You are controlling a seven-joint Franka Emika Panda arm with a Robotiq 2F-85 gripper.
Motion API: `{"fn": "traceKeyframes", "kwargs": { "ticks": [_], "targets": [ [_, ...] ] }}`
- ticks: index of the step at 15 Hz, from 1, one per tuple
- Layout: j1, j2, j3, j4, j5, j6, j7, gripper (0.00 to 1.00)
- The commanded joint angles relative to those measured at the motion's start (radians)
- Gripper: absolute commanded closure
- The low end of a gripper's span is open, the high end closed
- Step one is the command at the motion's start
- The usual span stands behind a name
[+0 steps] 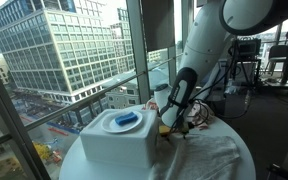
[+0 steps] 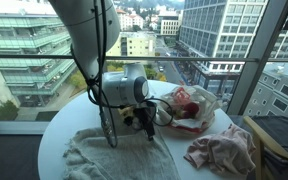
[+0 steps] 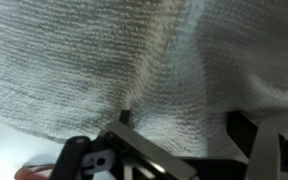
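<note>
A rumpled white towel (image 1: 202, 155) lies spread over the round white table (image 1: 246, 160); it also shows in an exterior view (image 2: 114, 158). My gripper (image 1: 170, 126) points down right over the towel's edge, seen too in an exterior view (image 2: 149, 131). In the wrist view the towel (image 3: 144, 60) fills most of the frame, and the gripper (image 3: 182, 125) stands open, its two dark fingers (image 3: 125, 120) spread wide with only towel weave between them. Whether the fingertips touch the cloth I cannot tell.
A white box (image 1: 119, 142) with a blue object (image 1: 127, 120) on top stands beside the arm. A clear plastic bag with red contents (image 2: 189, 105) and a pinkish cloth (image 2: 224, 150) lie on the table. Window glass lies behind; a tripod (image 1: 249, 60) stands off the table.
</note>
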Motion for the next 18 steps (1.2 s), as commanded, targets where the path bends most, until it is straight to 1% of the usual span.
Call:
{"fn": "traceKeyframes", "kwargs": {
  "ticks": [1,2,3,5,6,8,10,13,14,15,16,18],
  "targets": [
    [-0.045,-0.025,0.047,-0.015,0.088,0.073,-0.092,0.0],
    [-0.045,-0.025,0.045,-0.018,0.107,0.084,-0.099,0.0],
    [-0.032,-0.026,0.027,-0.023,0.116,0.094,-0.096,0.0],
    [0.002,-0.028,-0.016,-0.024,0.122,0.067,-0.068,0.0],
    [0.004,-0.038,-0.02,-0.034,0.118,0.051,-0.079,0.0],
    [0.017,-0.058,-0.034,-0.062,0.109,0.043,-0.082,0.0],
    [0.045,-0.092,-0.059,-0.113,0.095,0.068,-0.07,0.0],
    [0.043,-0.187,-0.043,-0.227,0.097,0.112,-0.114,0.0],
    [0.044,-0.218,-0.039,-0.26,0.099,0.111,-0.122,0.0],
    [0.042,-0.251,-0.035,-0.296,0.099,0.101,-0.139,0.0],
    [0.033,-0.282,-0.025,-0.328,0.103,0.076,-0.158,0.0],
    [0.029,-0.33,-0.026,-0.382,0.098,0.018,-0.176,0.0]
  ]
}}
